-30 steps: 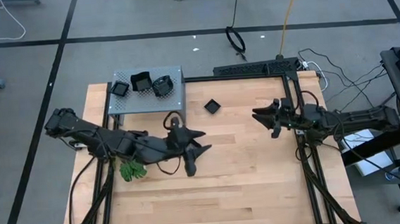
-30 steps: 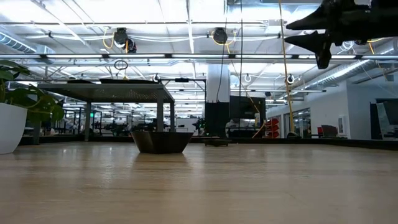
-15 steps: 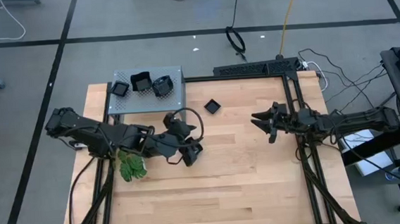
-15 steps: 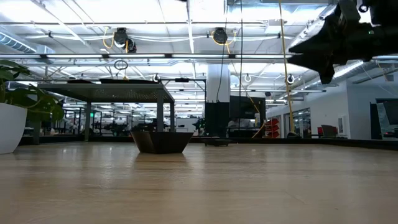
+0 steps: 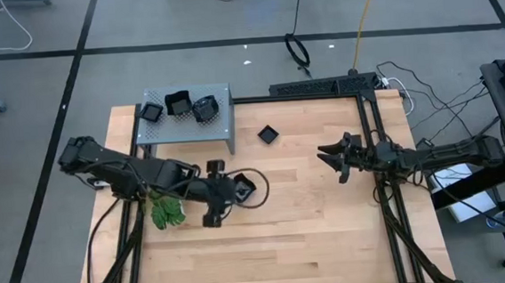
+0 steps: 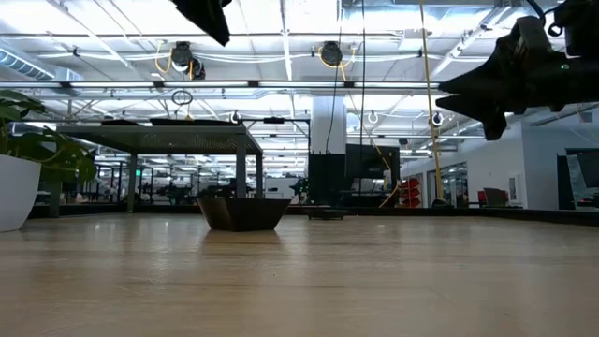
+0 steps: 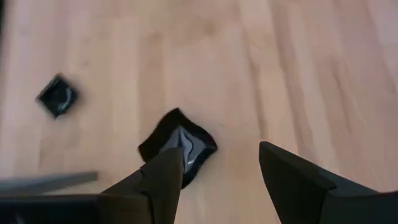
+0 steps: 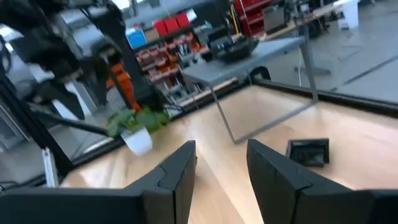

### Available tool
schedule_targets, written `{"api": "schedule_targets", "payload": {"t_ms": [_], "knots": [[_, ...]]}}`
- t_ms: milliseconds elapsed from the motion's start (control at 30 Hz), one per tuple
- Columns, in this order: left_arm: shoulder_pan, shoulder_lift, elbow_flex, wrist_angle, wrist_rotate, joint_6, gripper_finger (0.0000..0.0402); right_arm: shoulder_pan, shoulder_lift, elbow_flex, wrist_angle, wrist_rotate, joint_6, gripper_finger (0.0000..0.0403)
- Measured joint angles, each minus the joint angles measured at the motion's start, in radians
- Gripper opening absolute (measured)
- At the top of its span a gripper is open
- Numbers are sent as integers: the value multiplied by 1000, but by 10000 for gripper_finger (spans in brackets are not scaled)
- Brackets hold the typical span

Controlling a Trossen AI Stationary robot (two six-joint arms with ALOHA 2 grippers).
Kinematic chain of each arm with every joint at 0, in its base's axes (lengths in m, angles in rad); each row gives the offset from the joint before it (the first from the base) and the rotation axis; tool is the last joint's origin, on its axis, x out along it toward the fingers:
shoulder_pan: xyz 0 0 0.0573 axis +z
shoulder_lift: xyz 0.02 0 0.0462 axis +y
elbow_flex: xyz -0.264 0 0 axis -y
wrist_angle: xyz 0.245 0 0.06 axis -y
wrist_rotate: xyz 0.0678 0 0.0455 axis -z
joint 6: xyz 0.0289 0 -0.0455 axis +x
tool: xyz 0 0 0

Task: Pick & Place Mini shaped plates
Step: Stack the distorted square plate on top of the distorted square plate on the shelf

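Glossy black mini shaped plates [image 5: 269, 134] scattered.

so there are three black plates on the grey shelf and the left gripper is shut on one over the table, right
Not quite: the left gripper is open and empty above a black plate lying on the table, per the left wrist view. Three plates do sit on the grey shelf.

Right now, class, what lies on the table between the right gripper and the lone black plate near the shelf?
Nothing: the high view shows only bare wooden table between the right gripper and the plate.

table [image 5: 311, 218]: pale wood, smooth-ish | mini plates [image 7: 179, 146]: glossy black | shelf [image 5: 217, 122]: grey perforated metal, matt
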Motion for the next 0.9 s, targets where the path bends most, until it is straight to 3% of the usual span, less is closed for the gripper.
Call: {"api": "schedule_targets", "payload": {"t_ms": [167,300,633,900], "knots": [[-11,0,-58,0,32,139,216,0,1,-16,-7,-2,0,132],[-8,-1,-107,23,32,160,216,0,0,-17,-5,-3,3,132],[2,0,-290,335,-3,163,216,-3,2,-18,-14,0,-3,132],[20,0,-434,435,-2,230,216,-3,2,-19,-14,0,-3,132]]}}
